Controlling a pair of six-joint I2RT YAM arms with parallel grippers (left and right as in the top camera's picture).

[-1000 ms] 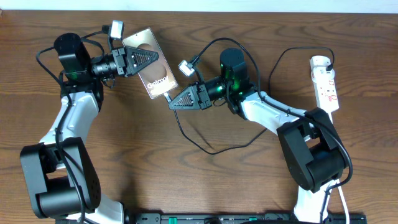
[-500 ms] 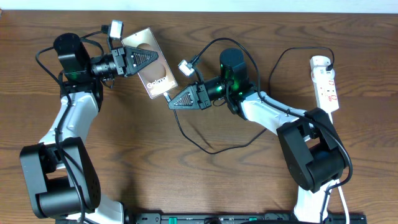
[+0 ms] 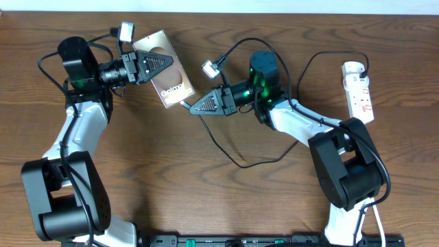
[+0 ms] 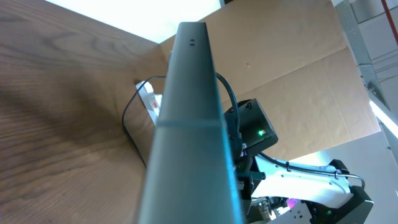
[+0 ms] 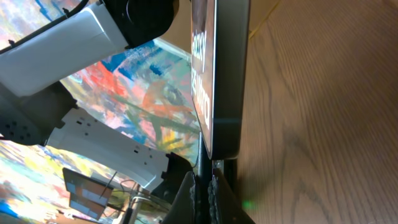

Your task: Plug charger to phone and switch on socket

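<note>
The phone (image 3: 167, 72), bronze-brown with white "Galaxy" lettering, is held above the table by my left gripper (image 3: 159, 66), which is shut on it. In the left wrist view its edge (image 4: 186, 124) fills the middle. My right gripper (image 3: 194, 108) is shut on the connector end of the charger (image 3: 226, 147), right at the phone's lower end. In the right wrist view the fingers (image 5: 204, 186) pinch the thin black connector just below the phone's bottom edge (image 5: 224, 93). The charger's black cable loops over the table to the socket (image 3: 359, 91) at the right, where its plug sits.
The white power strip's thick cord runs off near the right arm's base (image 3: 376, 213). Thicker black robot cables hang by both arms. A brown cardboard wall (image 4: 292, 56) stands behind the table in the left wrist view.
My right gripper has shifted slightly right and up with the connector, now level with the phone's lower end. The cable loop has shifted with it. The left arm has barely moved.
</note>
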